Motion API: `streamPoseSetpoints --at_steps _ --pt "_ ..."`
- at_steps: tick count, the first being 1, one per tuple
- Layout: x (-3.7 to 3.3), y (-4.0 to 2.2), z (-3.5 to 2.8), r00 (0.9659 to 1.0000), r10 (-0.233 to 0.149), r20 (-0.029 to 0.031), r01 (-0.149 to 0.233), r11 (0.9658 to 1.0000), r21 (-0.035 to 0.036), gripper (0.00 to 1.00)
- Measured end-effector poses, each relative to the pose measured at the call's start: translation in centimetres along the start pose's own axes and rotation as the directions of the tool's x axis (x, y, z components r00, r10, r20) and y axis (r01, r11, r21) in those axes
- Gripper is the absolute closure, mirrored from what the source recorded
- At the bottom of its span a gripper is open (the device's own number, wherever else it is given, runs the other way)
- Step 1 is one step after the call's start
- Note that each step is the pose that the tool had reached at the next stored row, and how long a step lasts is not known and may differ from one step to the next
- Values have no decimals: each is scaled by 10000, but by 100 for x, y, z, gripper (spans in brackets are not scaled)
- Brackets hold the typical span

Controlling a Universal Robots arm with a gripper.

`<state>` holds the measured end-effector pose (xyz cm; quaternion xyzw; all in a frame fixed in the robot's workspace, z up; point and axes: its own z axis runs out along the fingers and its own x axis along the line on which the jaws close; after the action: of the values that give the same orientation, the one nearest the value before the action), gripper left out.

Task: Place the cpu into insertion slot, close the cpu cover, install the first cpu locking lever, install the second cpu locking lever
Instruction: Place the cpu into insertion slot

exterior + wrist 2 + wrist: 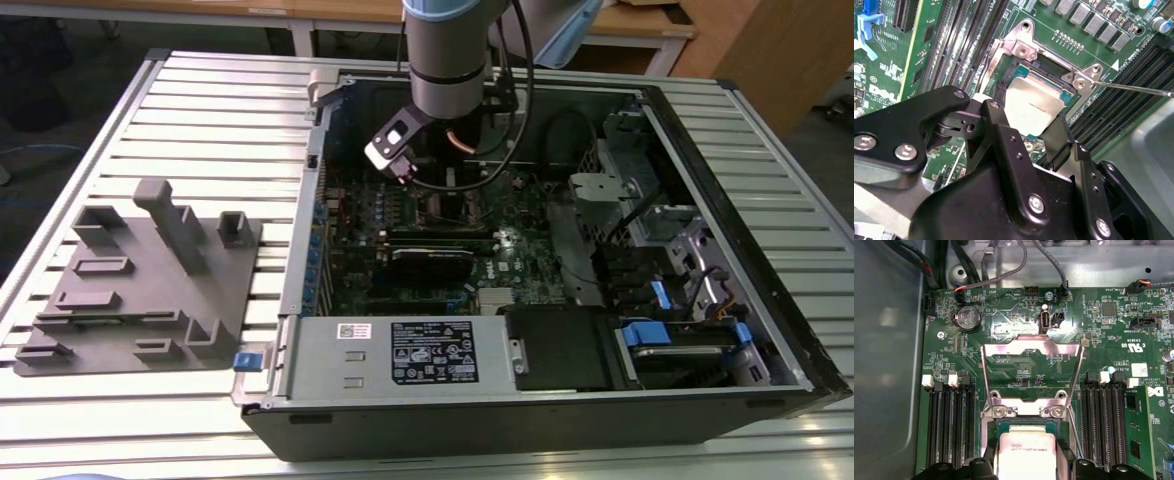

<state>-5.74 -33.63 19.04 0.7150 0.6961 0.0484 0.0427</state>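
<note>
Gripping the cpu (1035, 101) between its fingers (999, 107), the gripper (1029, 117) holds it at the slot (1053, 64); whether it is seated is unclear. The cover (1029, 344) stands flipped open.

The case (534, 410) lies open on the counter (200, 100), with a fixture (147, 270) on the counter at the exterior view's left of it. The board (527, 250) lies flat inside the case, under the arm (454, 50). In the second wrist view the cpu (1034, 102) is pinched between the fingers (995, 117) over the slot (1051, 65). In the first wrist view the cover (1031, 345) is swung open off the slot, and memory slots (951, 425) flank it on two opposite sides.
</note>
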Motion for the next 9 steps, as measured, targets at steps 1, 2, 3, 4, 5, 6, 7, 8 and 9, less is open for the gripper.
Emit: streamPoseSetpoints --at_steps 1,2,3,4,5,6,7,8,9 --pt "0 0 1 10000 0 -3 0 10000 0 46" --pt "1 0 3 10000 1 -8 -1 10000 -2 46" --pt "2 1 4 10000 1 -11 -1 10000 -4 46" --pt "2 1 5 10000 1 -12 -1 10000 -4 46" --pt "2 0 5 10000 1 -11 -1 10000 -4 46" --pt "2 1 5 10000 1 -11 -1 10000 -3 46" --pt "2 1 5 10000 1 -11 -1 10000 -3 46" --pt "2 0 5 10000 1 -11 -1 10000 -3 46" --pt "2 0 5 10000 1 -12 -1 10000 -4 46"
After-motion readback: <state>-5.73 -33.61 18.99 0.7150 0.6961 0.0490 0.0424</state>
